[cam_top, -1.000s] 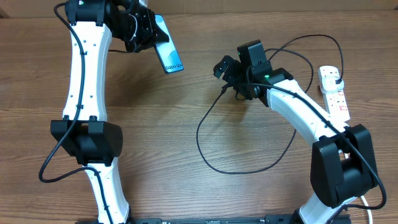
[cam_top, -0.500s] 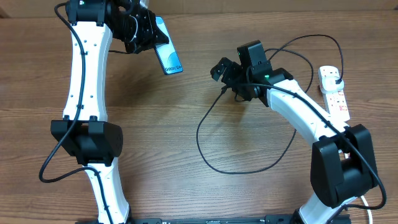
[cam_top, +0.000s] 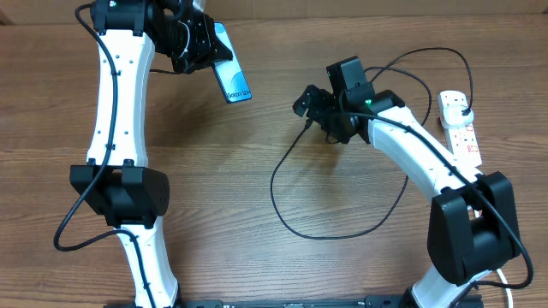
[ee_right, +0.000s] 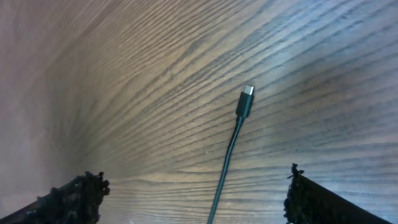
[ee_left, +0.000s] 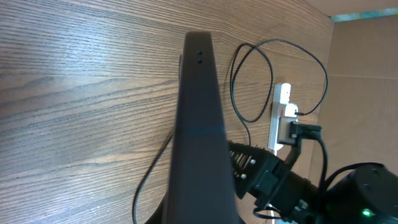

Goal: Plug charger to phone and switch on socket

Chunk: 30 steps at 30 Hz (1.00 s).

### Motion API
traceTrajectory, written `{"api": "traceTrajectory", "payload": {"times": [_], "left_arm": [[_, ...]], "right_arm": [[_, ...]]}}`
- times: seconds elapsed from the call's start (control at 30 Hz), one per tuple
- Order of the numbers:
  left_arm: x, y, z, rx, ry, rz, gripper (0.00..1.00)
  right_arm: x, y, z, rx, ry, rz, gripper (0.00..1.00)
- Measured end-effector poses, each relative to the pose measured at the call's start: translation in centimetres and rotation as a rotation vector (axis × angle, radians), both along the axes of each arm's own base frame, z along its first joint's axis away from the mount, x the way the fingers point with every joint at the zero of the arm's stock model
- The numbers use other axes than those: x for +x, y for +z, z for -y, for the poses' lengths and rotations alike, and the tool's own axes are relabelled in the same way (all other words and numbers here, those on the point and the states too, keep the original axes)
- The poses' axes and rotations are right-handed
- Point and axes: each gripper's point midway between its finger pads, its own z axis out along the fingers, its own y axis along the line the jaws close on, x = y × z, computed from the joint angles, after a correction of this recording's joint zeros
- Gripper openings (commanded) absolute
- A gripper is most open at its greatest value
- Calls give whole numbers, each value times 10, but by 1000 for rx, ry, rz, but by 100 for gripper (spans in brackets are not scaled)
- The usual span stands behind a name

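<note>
Near the far edge of the table [cam_top: 214, 197], just left of centre, the left gripper [cam_top: 195, 47] is clamped on one end of the phone [cam_top: 231, 79]. It holds the phone off the wood with the lit screen visible from above; in the left wrist view the phone shows edge-on. Near the centre, the right gripper [cam_top: 306, 101] hangs over the charger [cam_top: 282, 184], its fingers [ee_right: 73, 198] spread wide and empty. The right wrist view shows the connector tip [ee_right: 247, 98] lying flat on the wood, ahead of the fingers and between them, untouched. The charger's cable loops across the table to the socket [cam_top: 462, 137] at the right edge. Its black plug [cam_top: 463, 108] appears to be seated there (whether the switch is on cannot be told from these views).

The step in hand seems to be picking up the connector. The next move likely calls for lowering the right gripper and closing on the cable just behind the tip. The grip should keep the tip pointing straight, so that it can be lined up with the port on the phone's free end.
</note>
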Motion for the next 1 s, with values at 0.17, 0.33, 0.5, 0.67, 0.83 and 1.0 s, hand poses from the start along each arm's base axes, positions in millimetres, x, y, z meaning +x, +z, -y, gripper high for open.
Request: {"api": "traceTrajectory", "payload": {"times": [0.17,0.33,0.5,0.67,0.83,1.0], "left_arm": [[0,0,0,0,0,0,4],[0,0,0,0,0,0,4],[0,0,0,0,0,0,4],[0,0,0,0,0,0,4],[0,0,0,0,0,0,4],[0,0,0,0,-1,0,4]], "right_arm": [[8,13,5,-1,-56,8,84],[9,8,8,4,-114,-22,82],[8,-18,9,-8,-155,-87,71],[9,-45,7,-20,-184,-140,56],[8,-55,-1,-34,-177,-140,53],[6,-66,-13,-44,-165,-145,42]]}}
